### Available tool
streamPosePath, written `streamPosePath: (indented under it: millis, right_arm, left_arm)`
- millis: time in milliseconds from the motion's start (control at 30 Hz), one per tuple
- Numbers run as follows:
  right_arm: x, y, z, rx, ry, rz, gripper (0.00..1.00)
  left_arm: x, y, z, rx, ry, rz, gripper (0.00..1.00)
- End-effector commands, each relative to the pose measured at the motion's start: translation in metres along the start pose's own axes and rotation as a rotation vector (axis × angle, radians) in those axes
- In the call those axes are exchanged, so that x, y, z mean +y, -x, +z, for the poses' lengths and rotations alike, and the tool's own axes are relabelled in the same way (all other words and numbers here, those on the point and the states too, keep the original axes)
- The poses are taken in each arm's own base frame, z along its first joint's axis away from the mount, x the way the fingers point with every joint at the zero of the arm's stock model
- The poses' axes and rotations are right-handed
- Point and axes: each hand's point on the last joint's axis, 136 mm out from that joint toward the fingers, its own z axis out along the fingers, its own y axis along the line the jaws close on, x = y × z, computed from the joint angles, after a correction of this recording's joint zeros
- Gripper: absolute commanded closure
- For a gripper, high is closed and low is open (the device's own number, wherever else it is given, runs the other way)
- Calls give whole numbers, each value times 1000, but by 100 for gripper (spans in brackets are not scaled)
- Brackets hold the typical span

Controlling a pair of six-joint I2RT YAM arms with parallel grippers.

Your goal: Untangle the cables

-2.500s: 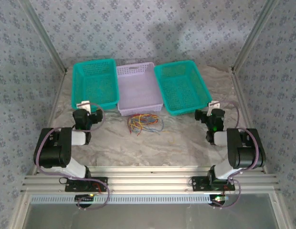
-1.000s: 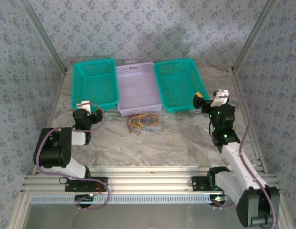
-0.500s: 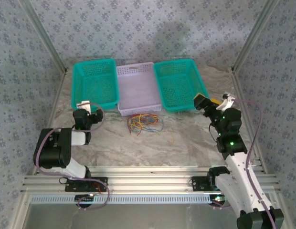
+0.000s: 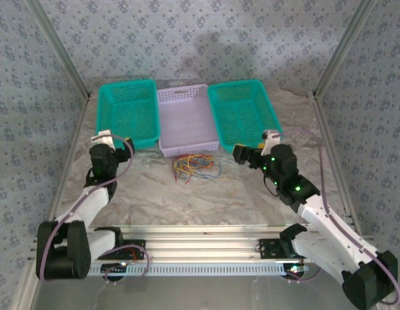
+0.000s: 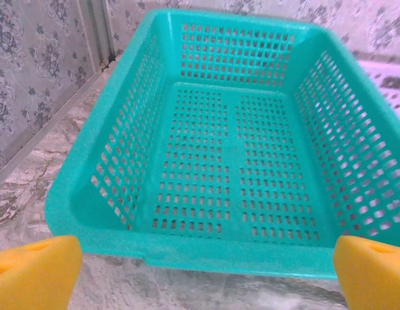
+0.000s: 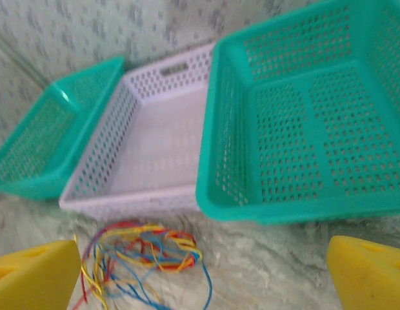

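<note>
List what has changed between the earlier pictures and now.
The right gripper swung left from beside the right teal basket toward the cables, its arm stretching out. The left gripper edged toward the left teal basket as its arm unfolded. Both are open, holding nothing. The right teal basket shifted slightly back and left; the cables and left teal basket stayed put.

Top: overhead, looking down. Wrists: low, close, facing baskets (image 5: 206, 248).

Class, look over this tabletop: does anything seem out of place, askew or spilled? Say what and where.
The cables lie in a tangled heap on the table, just in front of the lilac basket. The right teal basket sits slightly askew. Nothing looks damaged.
</note>
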Motion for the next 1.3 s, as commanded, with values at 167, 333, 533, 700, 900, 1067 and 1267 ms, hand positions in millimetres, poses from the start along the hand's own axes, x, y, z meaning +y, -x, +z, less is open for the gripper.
streamPosePath:
  millis: [167,333,533,700,900,1067,1267]
  right_arm:
    - [30,-9,7,51,10,-161,0]
    - [48,-35,16,121,67,-196,0]
    - [77,-76,23,221,139,-255,0]
    - [96,-102,32,290,199,-267,6]
    - [95,-114,45,384,197,-232,14]
    - [71,-118,58,420,136,-101,21]
    - [43,-127,77,438,-29,-121,31]
  left_arm:
    - [-2,21,-48,39,13,-292,0]
    - [42,9,-81,128,299,-608,0]
    - [-4,23,-76,251,46,-577,0]
    - [-26,3,-74,375,30,-450,0]
    - [-74,-31,-80,470,-49,-334,3]
    - [-114,-48,-92,519,-132,-244,4]
    - [-151,-76,-101,582,-178,-138,7]
